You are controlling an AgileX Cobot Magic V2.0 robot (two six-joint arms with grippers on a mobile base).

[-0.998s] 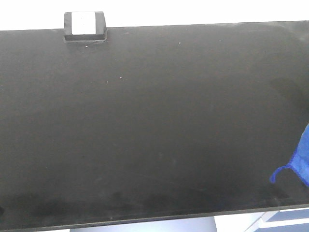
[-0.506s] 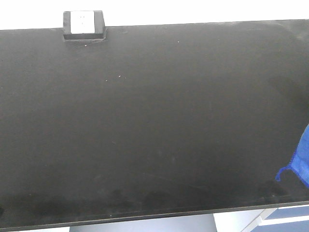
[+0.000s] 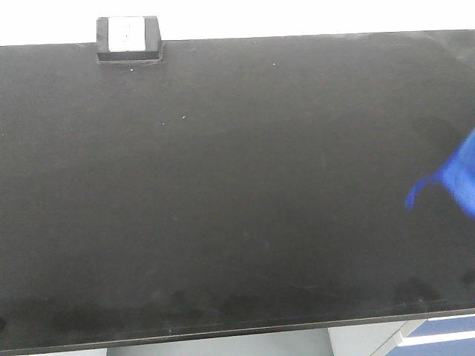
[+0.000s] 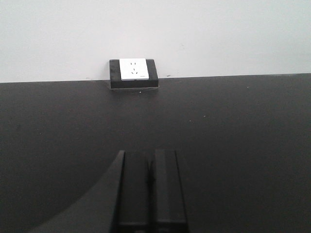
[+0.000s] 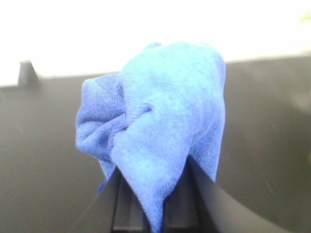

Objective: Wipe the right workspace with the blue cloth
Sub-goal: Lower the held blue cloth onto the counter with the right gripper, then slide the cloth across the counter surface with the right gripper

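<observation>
The blue cloth (image 5: 155, 121) is bunched up and pinched between the fingers of my right gripper (image 5: 156, 194), which is shut on it. In the front view only an edge of the cloth (image 3: 453, 178) shows at the far right, over the black benchtop (image 3: 237, 193) of the right workspace; the right gripper itself is out of that frame. My left gripper (image 4: 149, 167) is shut with nothing in it, its fingers pressed together above the black benchtop (image 4: 243, 126). Whether the cloth touches the surface I cannot tell.
A small black box with a white socket face (image 3: 128, 38) stands at the bench's back edge on the left, against the white wall; it also shows in the left wrist view as the box (image 4: 134, 73). Blue cabinet fronts (image 3: 441, 334) lie below the bench's front edge at the right.
The blue cloth at the right edge has moved up the frame, away from the bench's front edge and slightly leftward. The bench and socket box stay put.
</observation>
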